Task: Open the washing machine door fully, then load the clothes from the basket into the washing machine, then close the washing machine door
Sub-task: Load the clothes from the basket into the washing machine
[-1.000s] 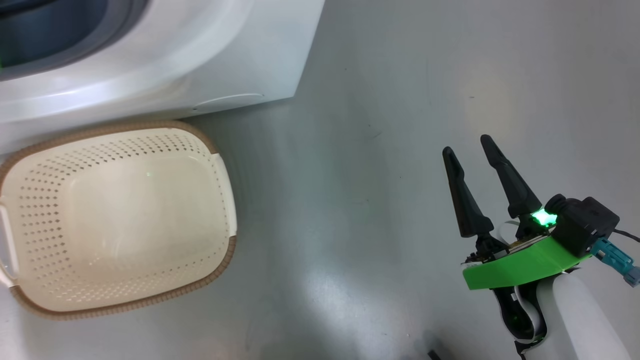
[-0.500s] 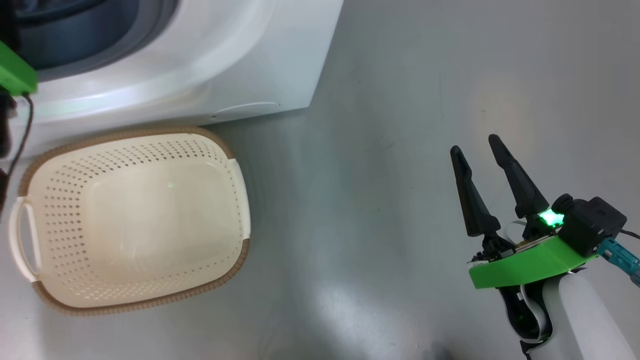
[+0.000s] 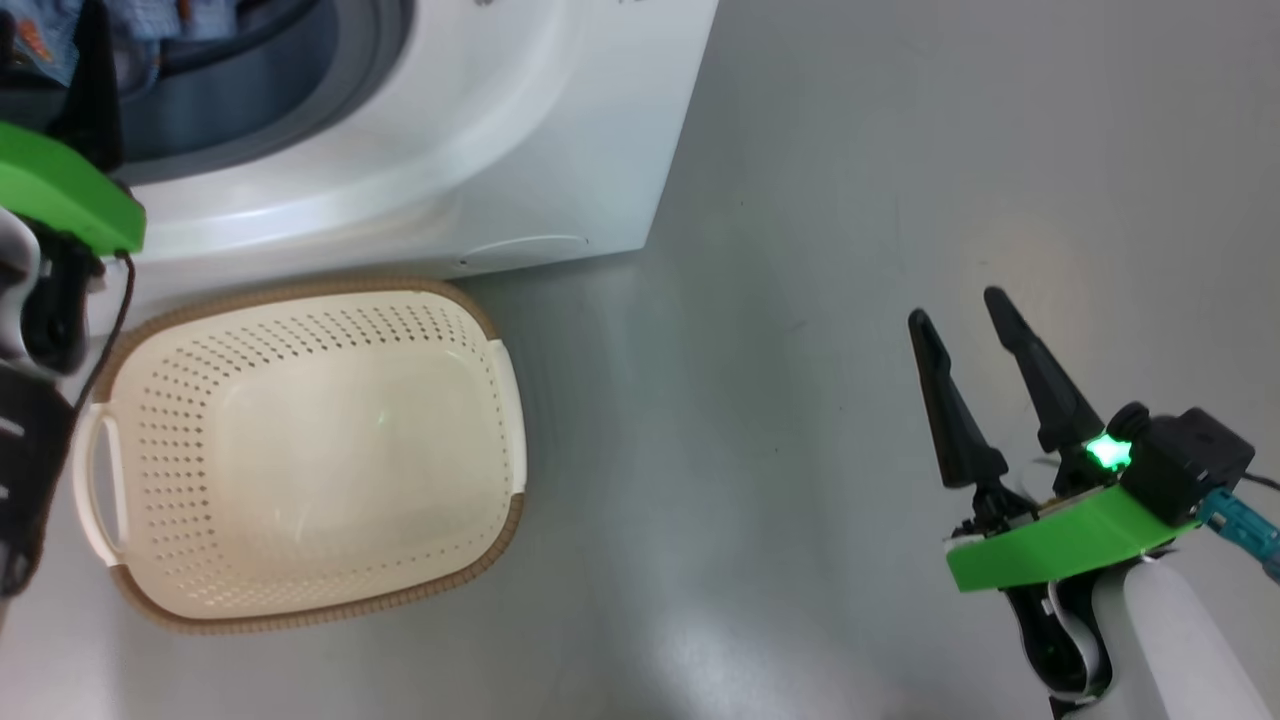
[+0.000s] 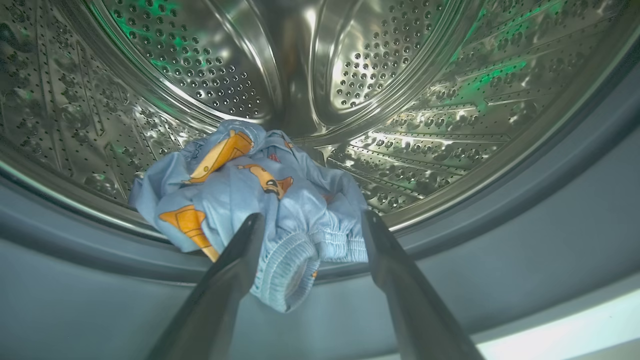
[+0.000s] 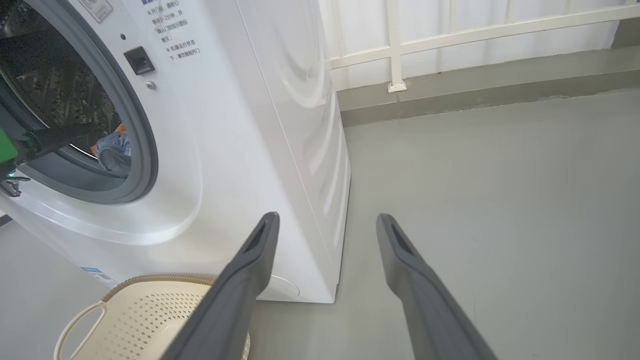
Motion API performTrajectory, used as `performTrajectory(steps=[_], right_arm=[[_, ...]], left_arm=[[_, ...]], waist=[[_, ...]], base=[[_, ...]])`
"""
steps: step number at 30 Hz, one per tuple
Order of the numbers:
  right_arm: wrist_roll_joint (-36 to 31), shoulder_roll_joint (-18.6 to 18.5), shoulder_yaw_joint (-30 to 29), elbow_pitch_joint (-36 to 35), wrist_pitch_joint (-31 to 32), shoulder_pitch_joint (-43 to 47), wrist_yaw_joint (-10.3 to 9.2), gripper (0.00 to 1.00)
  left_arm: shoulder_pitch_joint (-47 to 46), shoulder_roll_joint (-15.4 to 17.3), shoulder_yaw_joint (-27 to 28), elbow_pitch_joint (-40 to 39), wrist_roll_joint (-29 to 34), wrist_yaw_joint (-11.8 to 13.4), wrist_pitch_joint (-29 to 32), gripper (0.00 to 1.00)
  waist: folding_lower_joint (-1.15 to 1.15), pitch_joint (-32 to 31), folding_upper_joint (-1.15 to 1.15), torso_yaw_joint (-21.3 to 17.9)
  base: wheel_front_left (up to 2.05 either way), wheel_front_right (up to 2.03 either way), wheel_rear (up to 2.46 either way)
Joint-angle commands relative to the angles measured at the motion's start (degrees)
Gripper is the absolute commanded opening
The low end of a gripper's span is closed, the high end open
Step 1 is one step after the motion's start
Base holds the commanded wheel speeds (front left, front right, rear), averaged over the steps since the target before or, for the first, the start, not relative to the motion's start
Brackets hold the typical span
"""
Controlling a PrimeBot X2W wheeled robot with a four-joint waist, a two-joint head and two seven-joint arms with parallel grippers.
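The cream basket (image 3: 160, 450) stands on the floor against the white washing machine (image 3: 480, 130), with nothing inside it. Light-blue clothes (image 4: 260, 200) with orange figures lie at the steel drum's (image 4: 350, 75) front lip, drooping over the grey gasket (image 4: 500, 225). My left gripper (image 4: 311, 217) is open at the drum mouth, a finger on each side of the bundle. Its green wrist mount (image 3: 60, 190) sits at the machine's opening. My right gripper (image 3: 957, 306) hangs open over bare floor, well right of the machine. The door is out of view.
Grey floor (image 3: 750, 400) stretches to the right of the machine. A round filter cover (image 3: 525, 250) sits low on the machine's front, just behind the basket (image 5: 150, 320). A white railing (image 5: 395, 45) and a low kerb run along the back.
The camera has swung left, so the machine and basket sit further right in the picture. My left wrist mount and the clothes at the drum mouth have come into view.
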Motion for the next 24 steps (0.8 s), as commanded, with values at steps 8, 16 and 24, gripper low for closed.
performTrajectory(steps=[8,16,24], right_arm=[[0.2,-1.2,0.6,-0.2,-0.3,4.2,0.16,1.0],[0.5,-2.7,0.3,0.7,-0.3,7.1,0.16,1.0],[1.1,-4.6,-0.1,1.6,-0.3,10.8,0.16,1.0]], left_arm=[[8.3,1.9,7.5,-6.4,3.4,-0.1,-0.4,1.0],[20.5,-1.4,16.2,-12.5,11.2,0.7,-0.4,1.0],[35.5,-5.3,26.1,-20.2,19.3,1.2,-0.4,1.0]], waist=[[0.0,-4.6,0.0,1.5],[0.0,-10.0,0.0,3.1],[0.0,-16.0,0.0,4.7]], base=[[0.0,0.0,0.0],[0.0,0.0,0.0],[0.0,0.0,0.0]])
